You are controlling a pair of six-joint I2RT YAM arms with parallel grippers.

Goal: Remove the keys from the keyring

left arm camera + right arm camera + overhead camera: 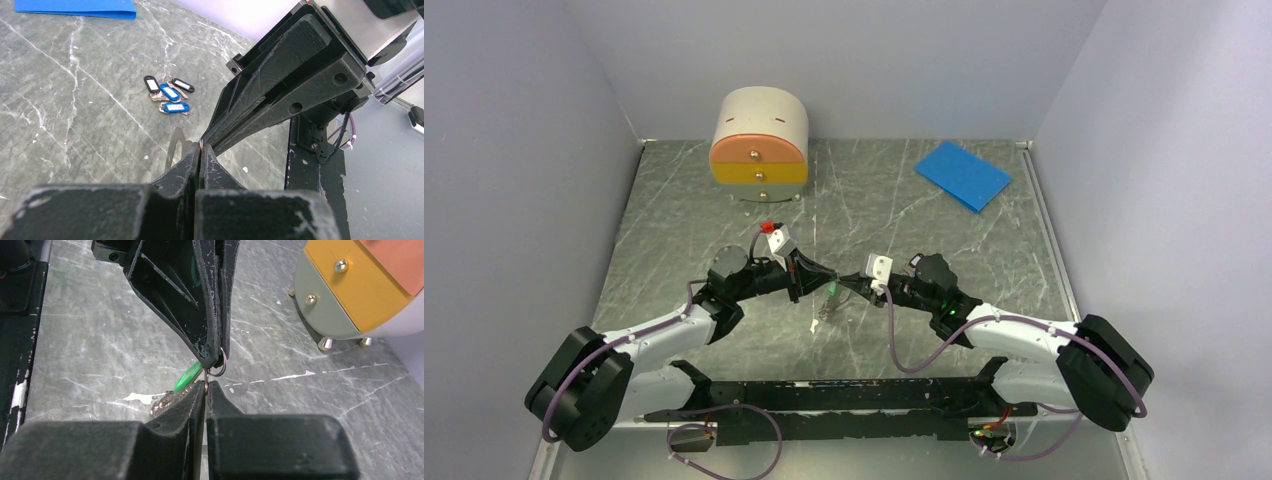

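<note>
Both grippers meet tip to tip above the middle of the table. In the right wrist view the keyring [218, 371] shows as a thin silvery wire loop between the two sets of tips. My left gripper [216, 363] comes in level from the left, shut on the keyring. My right gripper [206, 384] is shut on the keyring's wire from the right. The keys hang from it: a bright green tag [188, 377] with a silvery metal piece [164, 401] under it. In the top view the green tag [831, 294] dangles below the left gripper [823, 273] and the right gripper [848, 283]. In the left wrist view my left gripper [201, 146] pinches a sliver of wire.
A small drawer unit [759, 145] stands at the back left and also shows in the right wrist view [360, 285]. A blue sheet [962, 175] lies at the back right. Loose blue and black tags [167, 95] lie on the table. A black frame [844, 400] runs along the near edge.
</note>
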